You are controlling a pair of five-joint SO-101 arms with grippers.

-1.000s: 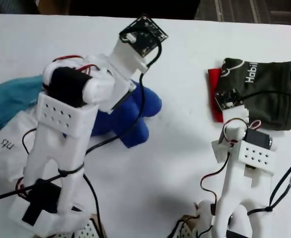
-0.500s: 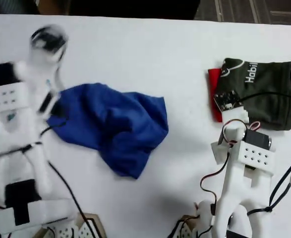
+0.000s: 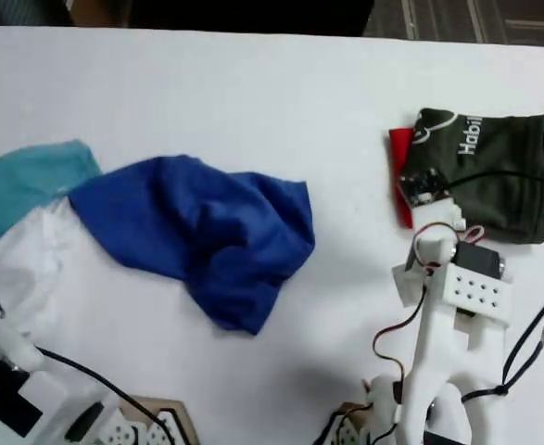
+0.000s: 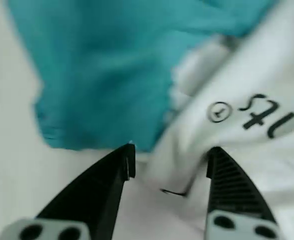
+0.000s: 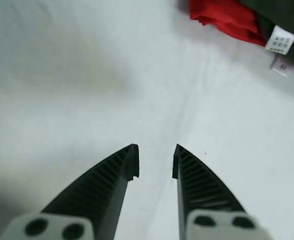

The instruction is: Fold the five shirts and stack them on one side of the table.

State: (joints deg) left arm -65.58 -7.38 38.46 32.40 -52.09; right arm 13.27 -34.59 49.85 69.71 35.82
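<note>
Blue shirt (image 3: 207,236) lies crumpled on the bench (image 3: 346,93), with teal shirt (image 3: 26,181) and white shirt (image 3: 17,269) beside it. Green shirt (image 3: 494,176) sits folded over red shirt (image 3: 400,176) at the other side. Left end effector (image 4: 170,160) hangs released over the white shirt, and right end effector (image 5: 155,160) is released over bare bench. Next, probably: spread the blue flat.

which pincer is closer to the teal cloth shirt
Left. The left pincer hangs at the edge of the crumpled teal cloth shirt, beside the white printed shirt. The right pincer is across the white table, near the red folded shirt.
</note>
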